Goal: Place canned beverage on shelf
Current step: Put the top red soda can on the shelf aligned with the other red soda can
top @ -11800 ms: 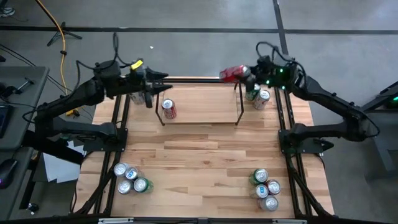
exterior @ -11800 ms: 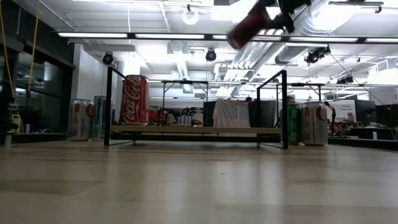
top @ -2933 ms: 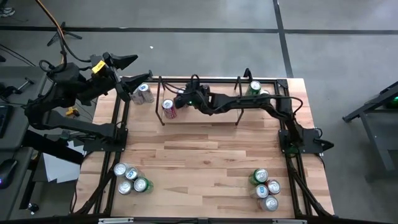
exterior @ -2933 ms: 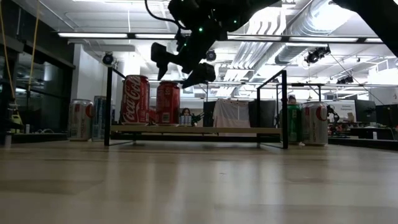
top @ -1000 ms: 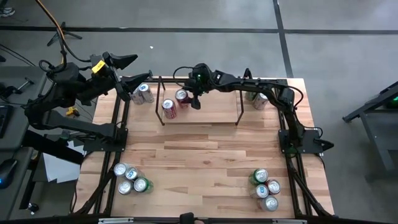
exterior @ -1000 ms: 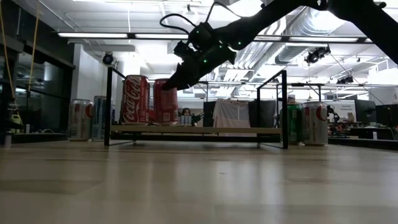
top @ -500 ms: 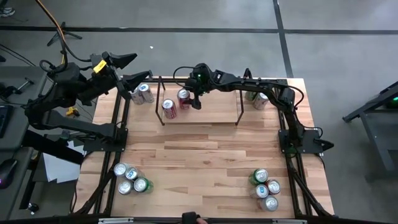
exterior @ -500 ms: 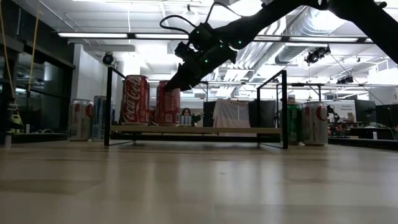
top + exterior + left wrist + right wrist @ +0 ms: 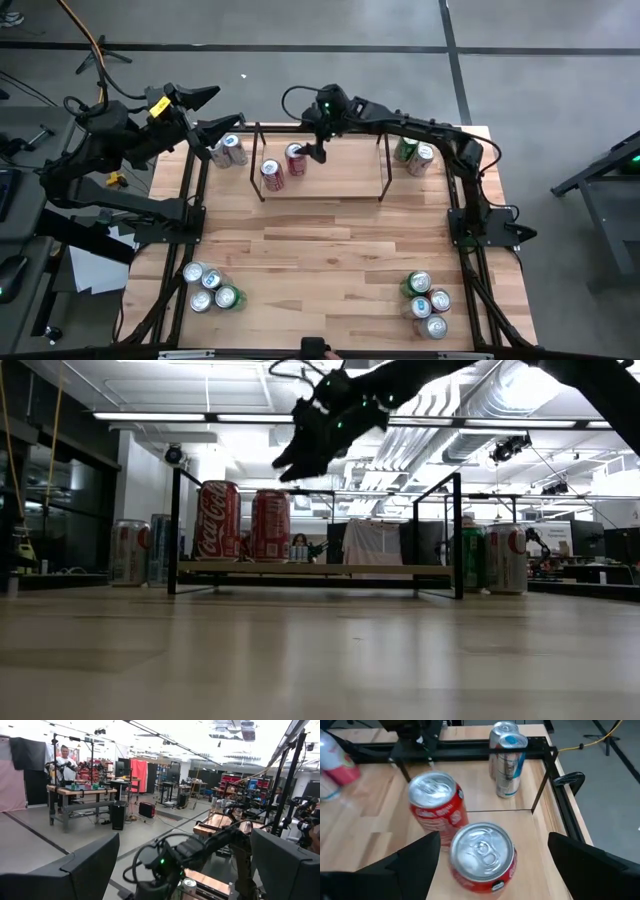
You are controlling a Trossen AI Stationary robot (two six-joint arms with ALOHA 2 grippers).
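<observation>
left gripper (image 9: 205, 96): fingers apart, empty, off table's far-left corner | shelf (image 9: 320, 185): two upright red cans, silver tops, left end; second can (image 9: 296, 158) beside first (image 9: 271, 174) | right gripper (image 9: 318, 152): fingers apart, just above second can

Lighting and picture quality: bright, even indoor light.
Overhead ceiling strip lights (image 9: 215, 417) glare white in the low view; arm there shows as dark silhouette against them. Bench (image 9: 330, 240) evenly lit in the high view, with only faint soft shadows under cans. Low view foreground bench surface soft, out of focus. Right wrist view: can tops (image 9: 482, 846) carry pale sheen; cans at one edge (image 9: 335, 767) blurred and washed out. Left wrist view: ceiling overexposed, near dark fingers (image 9: 75, 870) blurred.
</observation>
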